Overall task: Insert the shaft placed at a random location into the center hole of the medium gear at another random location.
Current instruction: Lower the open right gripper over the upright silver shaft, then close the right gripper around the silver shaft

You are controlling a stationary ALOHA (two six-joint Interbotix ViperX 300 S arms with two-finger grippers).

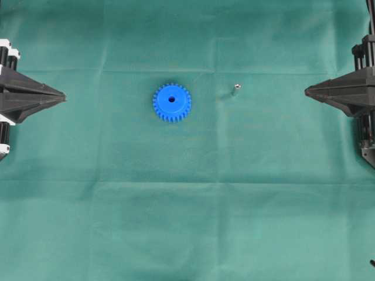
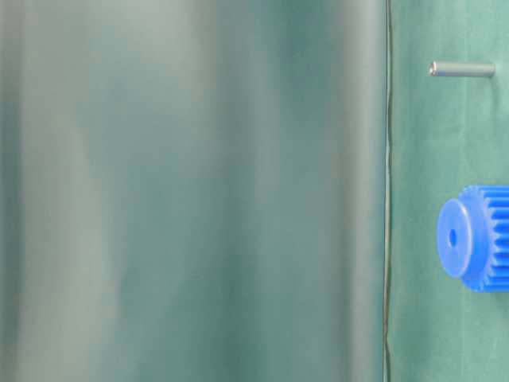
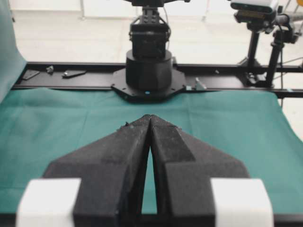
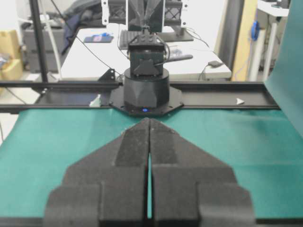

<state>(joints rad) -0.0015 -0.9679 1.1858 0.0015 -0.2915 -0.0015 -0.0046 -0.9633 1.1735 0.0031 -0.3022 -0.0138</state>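
Note:
The blue medium gear lies flat on the green cloth just left of the middle, its dark center hole facing up. The small silver shaft stands on end to the gear's right. In the table-level view, which is turned sideways, the shaft and the gear with its center hole show at the right. My left gripper waits at the left edge, shut and empty; my right gripper waits at the right edge, shut and empty. Their tips meet in the wrist views.
A green cloth covers the table. The opposite arm's black base stands on a rail past the cloth's far edge in each wrist view. A blurred green backdrop fills most of the table-level view.

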